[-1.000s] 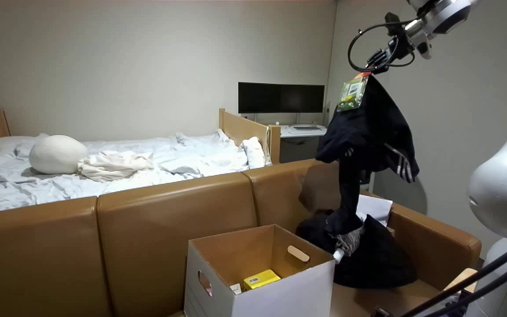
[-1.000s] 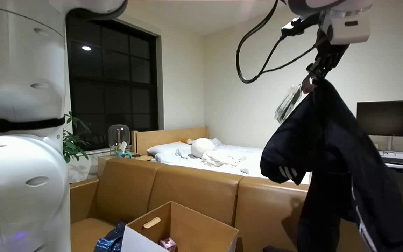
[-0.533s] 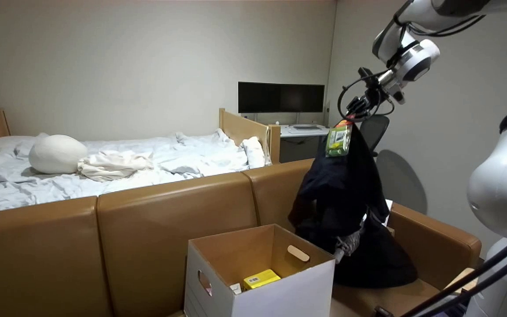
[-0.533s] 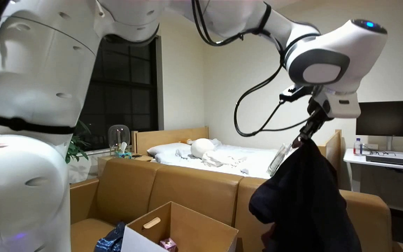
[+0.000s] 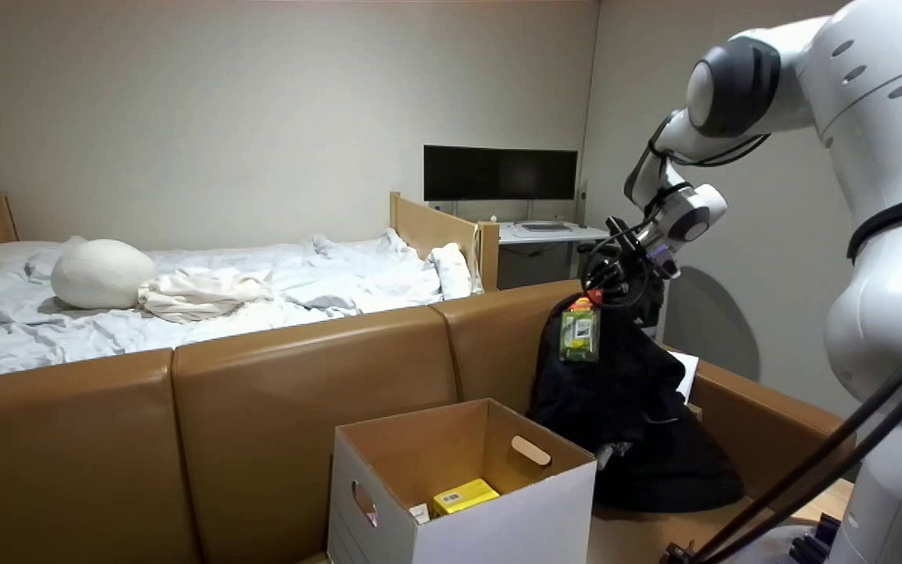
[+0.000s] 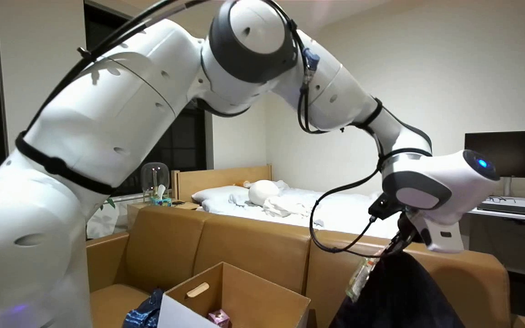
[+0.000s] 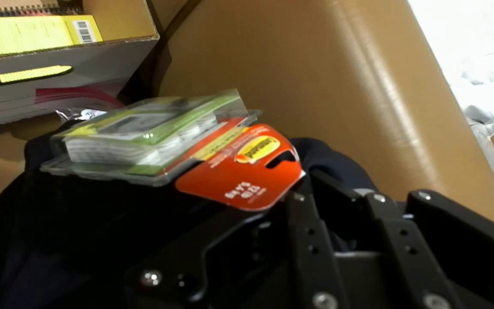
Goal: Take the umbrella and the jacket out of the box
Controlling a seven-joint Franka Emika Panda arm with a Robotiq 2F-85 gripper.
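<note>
The claw [image 6: 389, 250] is clamped on the top of the black jacket [image 5: 607, 376], a packet [image 5: 579, 335] at its tips. The garment hangs over the brown sofa [image 5: 310, 439], outside the white box [image 5: 507, 515]. It looks light, soft and limp; a thick gathered fold should hold best.

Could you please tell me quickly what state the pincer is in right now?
Pincer: closed, holding the jacket and, it seems, the pack too.
</note>
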